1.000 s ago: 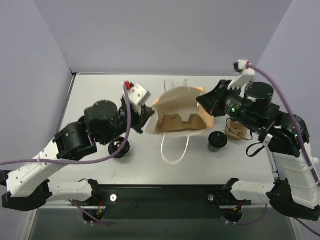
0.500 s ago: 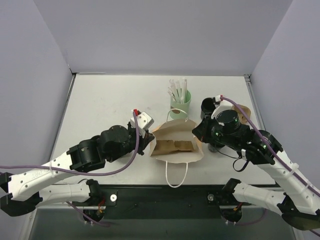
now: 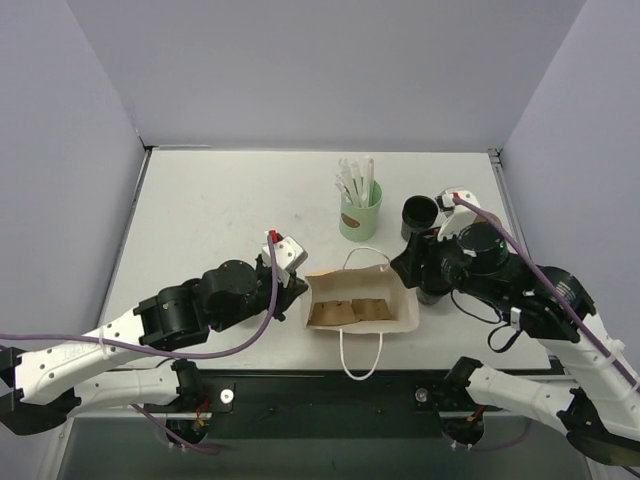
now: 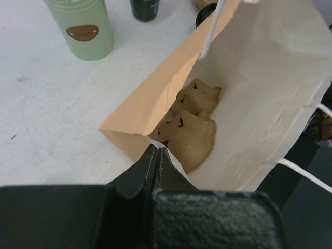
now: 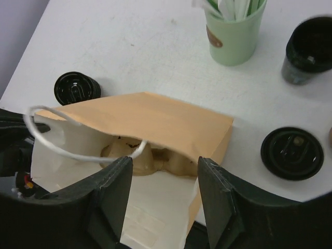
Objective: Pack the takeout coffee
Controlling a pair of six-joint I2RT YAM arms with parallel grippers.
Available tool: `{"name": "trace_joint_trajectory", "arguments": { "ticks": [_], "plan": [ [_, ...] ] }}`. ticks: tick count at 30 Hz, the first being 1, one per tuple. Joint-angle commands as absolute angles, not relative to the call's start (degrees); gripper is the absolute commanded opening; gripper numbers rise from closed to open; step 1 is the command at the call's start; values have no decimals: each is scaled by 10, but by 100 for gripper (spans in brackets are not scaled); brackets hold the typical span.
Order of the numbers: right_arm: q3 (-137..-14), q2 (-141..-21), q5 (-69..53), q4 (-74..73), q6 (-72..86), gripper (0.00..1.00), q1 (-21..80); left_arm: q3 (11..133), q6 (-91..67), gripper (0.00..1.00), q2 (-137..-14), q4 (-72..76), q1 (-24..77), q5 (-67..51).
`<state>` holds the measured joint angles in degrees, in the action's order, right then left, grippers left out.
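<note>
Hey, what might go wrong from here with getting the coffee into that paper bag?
1. Only the left hand pinches the rim of the bag. The right hand is open at the opposite edge, so the mouth may sag or the bag may tip.
2. The coffee stands right beside the bag, close to the right hand, so a careless swing might knock it over.

No readable text, brown oval label on green cup illegible
</note>
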<state>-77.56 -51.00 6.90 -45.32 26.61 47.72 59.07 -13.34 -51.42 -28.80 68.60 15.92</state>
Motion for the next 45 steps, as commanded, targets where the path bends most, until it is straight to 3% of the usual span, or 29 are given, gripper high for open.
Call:
{"name": "trace_joint_trajectory", "arguments": {
  "ticks": [1, 7, 12, 19, 32, 45],
  "plan": [
    [-830, -487, 68, -454, 122, 53, 483, 589, -133, 0, -507, -243, 689, 149],
    [-879, -514, -40, -418, -30, 48, 492, 576, -106, 0, -499, -211, 686, 149],
    [-910, -570, -95, -422, -71, 39, 559, 586, -96, 0, -520, -195, 663, 127],
    [-964, -652, 23, -432, -115, 42, 751, 577, -143, 0, -523, -191, 659, 126],
    [-778, -624, 103, -406, -123, 42, 795, 571, -214, 0, -512, -203, 657, 127],
    [-663, -618, 104, -355, -156, 57, 800, 568, -289, 0, -514, -215, 658, 133]
  ]
}}
